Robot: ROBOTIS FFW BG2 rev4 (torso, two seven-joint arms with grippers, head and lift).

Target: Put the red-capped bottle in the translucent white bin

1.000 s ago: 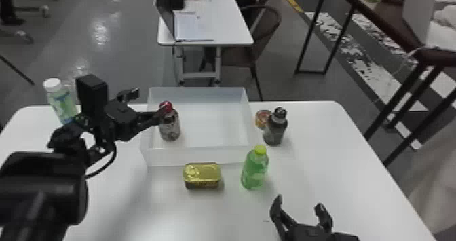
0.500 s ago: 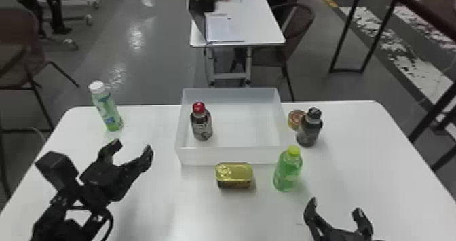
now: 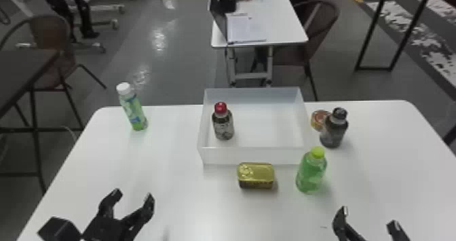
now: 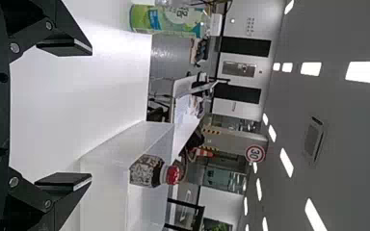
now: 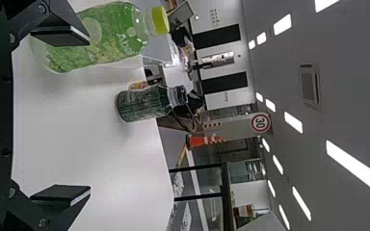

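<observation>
The red-capped bottle (image 3: pixel 223 123) stands upright inside the translucent white bin (image 3: pixel 252 155), at the bin's left side. My left gripper (image 3: pixel 134 196) is open at the table's front left, well apart from the bin, with nothing between its fingers. In the left wrist view the left gripper (image 4: pixel 79 114) has its fingers wide apart, and the red-capped bottle (image 4: pixel 147 171) is farther off in the bin (image 4: pixel 106 149). My right gripper (image 3: pixel 369 216) rests at the front right, open and holding nothing; the right wrist view also has the right gripper (image 5: pixel 79 115) with fingers spread.
A white-capped green bottle (image 3: pixel 134 109) stands at the back left. The gold tin (image 3: pixel 256 175) sits before the bin, with a green bottle (image 3: pixel 311 172) to its right. Right of the bin are a dark bottle (image 3: pixel 334 130) and a small round tin (image 3: pixel 319 118).
My left gripper has let go of the red-capped bottle and drawn back from the bin to the front left. The head view has shifted towards the left; the right gripper stays at the front.
</observation>
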